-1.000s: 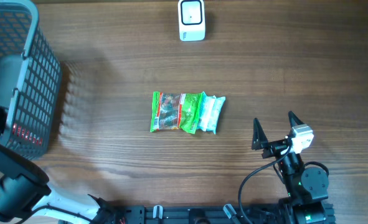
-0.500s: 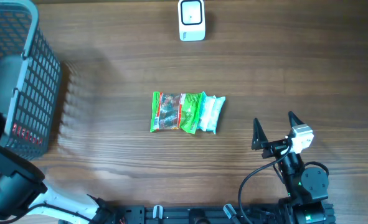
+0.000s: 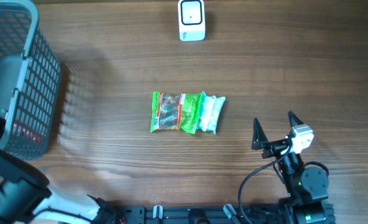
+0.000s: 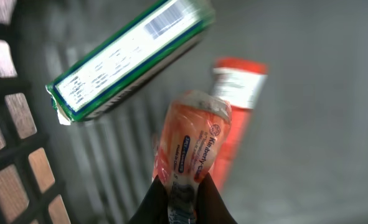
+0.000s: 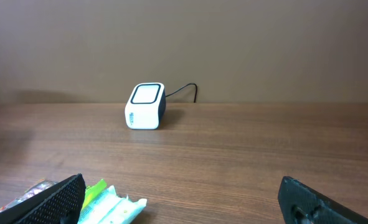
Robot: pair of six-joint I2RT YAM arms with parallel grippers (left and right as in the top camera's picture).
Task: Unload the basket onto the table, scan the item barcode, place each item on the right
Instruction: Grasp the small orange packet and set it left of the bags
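Left gripper (image 4: 184, 190) sits at the bottom centre of its wrist view, clamped tight on the lower end of an orange packet (image 4: 193, 137), which rises from the jaws toward the middle of the frame (its print is blurred, and no barcode shows on the face turned to the camera). Behind the packet, a green-and-white box (image 4: 127, 59) lies slanted across the upper left with a barcode on its end, and a red tube (image 4: 236, 93) sits just right of centre. The dark grid of the basket (image 4: 9, 155) fills the left edge, so the packet is inside the basket, at the upper left of the overhead view. The scanner (image 3: 191, 20) stands at the top centre of the table (image 3: 308, 56), well apart from the basket. A row of green packs (image 3: 187, 112) lies in the middle of the frame. At the lower right, the right gripper (image 3: 274, 121) hangs with its fingers spread wide and nothing between them. As I judge it, the task is at an early stage: the pick looks made, but the packet is not yet lifted out of the basket. What remains is to raise it clear of the wall, carry it across to the scanner, and turn it so its barcode faces the window. Whether the green packs were scanned cannot be told.
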